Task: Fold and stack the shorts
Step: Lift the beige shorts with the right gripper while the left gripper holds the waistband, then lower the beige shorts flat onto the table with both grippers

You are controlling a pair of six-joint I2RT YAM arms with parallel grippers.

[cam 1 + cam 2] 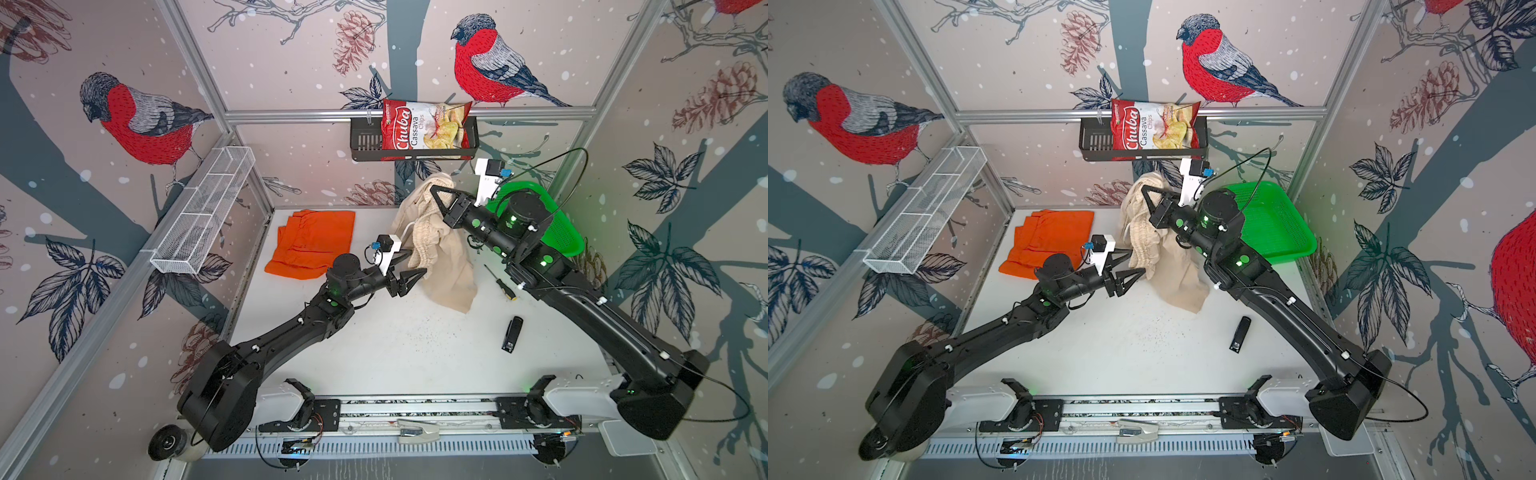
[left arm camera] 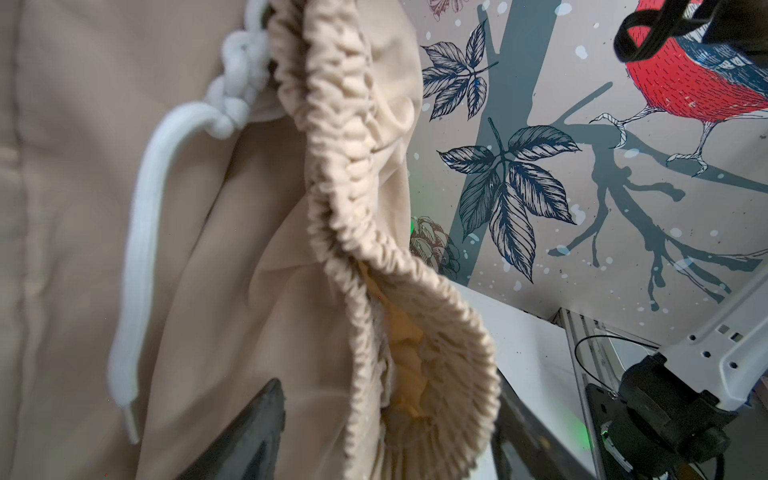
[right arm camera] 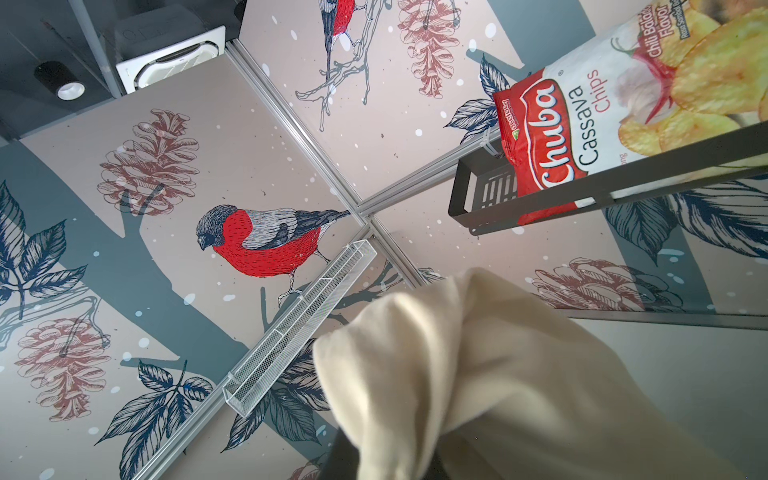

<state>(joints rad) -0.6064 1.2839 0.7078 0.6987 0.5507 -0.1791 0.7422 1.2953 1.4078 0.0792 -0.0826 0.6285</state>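
Note:
The beige shorts (image 1: 449, 266) (image 1: 1179, 278) hang bunched above the back of the table, and their lower end trails on the white surface. My right gripper (image 1: 434, 191) (image 1: 1144, 189) is shut on their top fold (image 3: 478, 374). My left gripper (image 1: 417, 261) (image 1: 1137, 260) is open, one finger on each side of the gathered waistband (image 2: 374, 232). A white drawstring (image 2: 137, 270) dangles beside the waistband. The orange shorts (image 1: 316, 241) (image 1: 1050, 241) lie folded flat at the back left, apart from both grippers.
A green mesh basket (image 1: 561, 232) (image 1: 1275, 224) stands at the back right behind my right arm. A screwdriver (image 1: 500, 282) and a small black stapler-like object (image 1: 512, 334) lie on the right of the table. A black shelf with a chips bag (image 1: 424, 129) hangs on the back wall, and a white wire basket (image 1: 203, 212) on the left wall.

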